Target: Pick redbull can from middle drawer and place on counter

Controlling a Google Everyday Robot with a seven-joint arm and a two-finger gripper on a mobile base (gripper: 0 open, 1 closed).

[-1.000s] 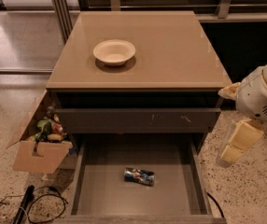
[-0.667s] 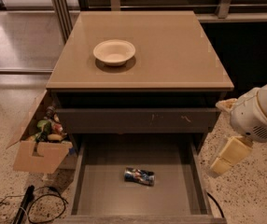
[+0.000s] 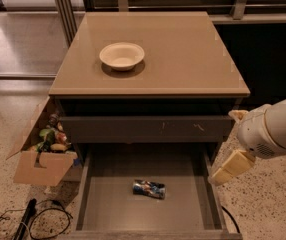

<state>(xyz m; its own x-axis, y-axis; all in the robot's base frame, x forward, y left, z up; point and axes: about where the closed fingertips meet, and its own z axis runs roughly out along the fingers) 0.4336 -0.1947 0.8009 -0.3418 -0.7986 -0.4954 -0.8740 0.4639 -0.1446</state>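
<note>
Camera view looks down on the cabinet, and the reach is the step in hand: nothing is picked up yet. The can (image 3: 149, 188) lies on its side on the drawer (image 3: 108, 206) floor, about the middle and a little toward the front, touching neither side wall. The gripper (image 3: 229, 169) hangs off to the right, outside the drawer's right wall and above the floor beside the cabinet, well apart from the can. Open or closed? Fully open.

Next move, as I judge it: swing left over the right wall, come down over the can and line up across its narrow body, since it lies flat and could roll. After that, a lift up to the counter (image 3: 188, 44), setting down clear of the bowl (image 3: 122, 55).

The count: one can, one open drawer, one closed drawer front (image 3: 148, 129) above it, one bowl on the counter's left half, one cardboard box (image 3: 40, 166) of clutter left of the cabinet, one gripper.
</note>
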